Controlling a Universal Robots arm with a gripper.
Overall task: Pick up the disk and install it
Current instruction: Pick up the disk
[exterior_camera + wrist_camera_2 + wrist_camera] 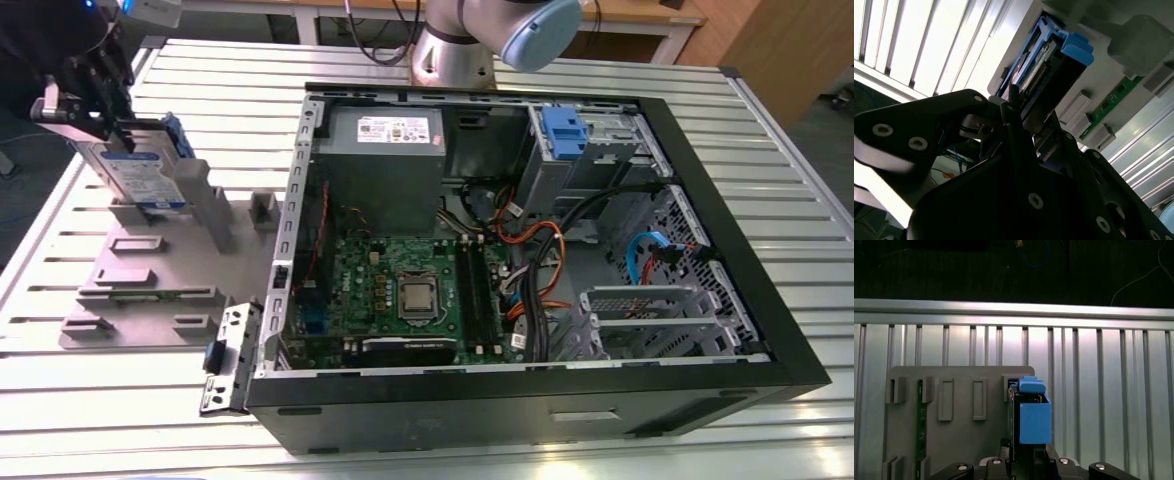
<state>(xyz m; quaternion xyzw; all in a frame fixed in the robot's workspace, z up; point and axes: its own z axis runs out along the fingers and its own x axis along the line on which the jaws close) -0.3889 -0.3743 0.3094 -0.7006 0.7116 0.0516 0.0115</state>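
- Silver-grey disk (134,172), white-and-blue label, blue carrier bracket: stands on edge in a slot of the grey holder plate (160,275), directly beneath the claw. Stored upright, so that its upper end is offered for gripping.
- Claw (91,100): set at the disk's upper end. In the second wrist view the disk (1040,59) runs straight out ahead of the claw (1019,107), edge lined up with its centre. The claw is clamped on the disk.
- Stage, as a judgement: the pick-up. The disk's lower end sits in the slot, not yet lifted clear.
- Holder plate, further note: raised ribs and pockets fix each part in a known pose. A green circuit board (1114,97) lies in a pocket beside the disk's slot.
- Black computer case (787,370): well apart from the claw, lying open side up, so its bays are reachable from above. A blue carrier (561,130) sits in a bay at the case's back edge, right of the middle in the exterior view.
- Grey power-supply box (380,165), white sticker: inside the case.
- Slatted metal table (400,60): beneath everything.
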